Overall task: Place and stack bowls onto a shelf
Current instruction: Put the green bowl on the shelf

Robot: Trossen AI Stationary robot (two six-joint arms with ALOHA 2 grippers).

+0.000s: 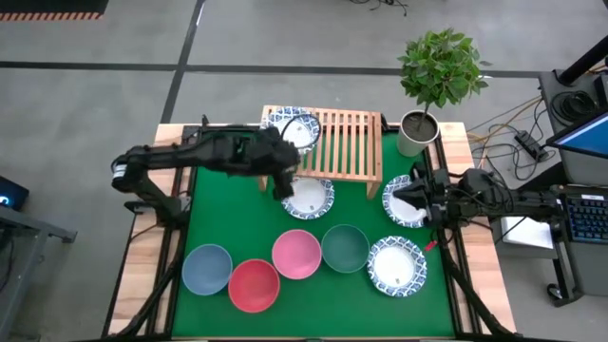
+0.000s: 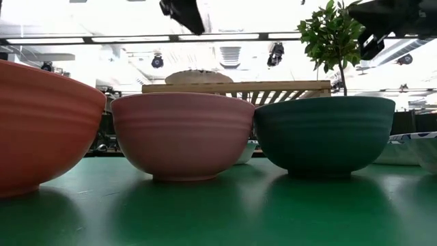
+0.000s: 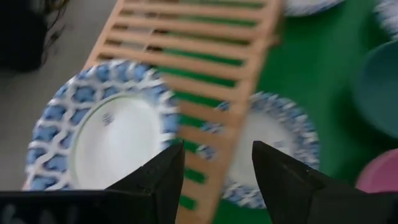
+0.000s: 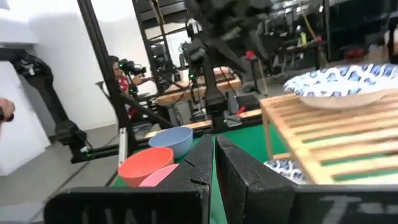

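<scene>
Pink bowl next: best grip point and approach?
Take the pink bowl by its rim, from straight above, one finger inside and one outside. It sits upright with an open mouth and rounded sides. Use the edge nearest the shelf: the red bowl and green bowl crowd its other sides.

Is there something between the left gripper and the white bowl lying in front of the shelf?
Nothing visible blocks it. The left gripper, fingers open, hangs over the front edge of the shelf, right beside that patterned bowl. Another patterned bowl already sits on the shelf's left end. The right gripper waits over a bowl at the table's right.
</scene>
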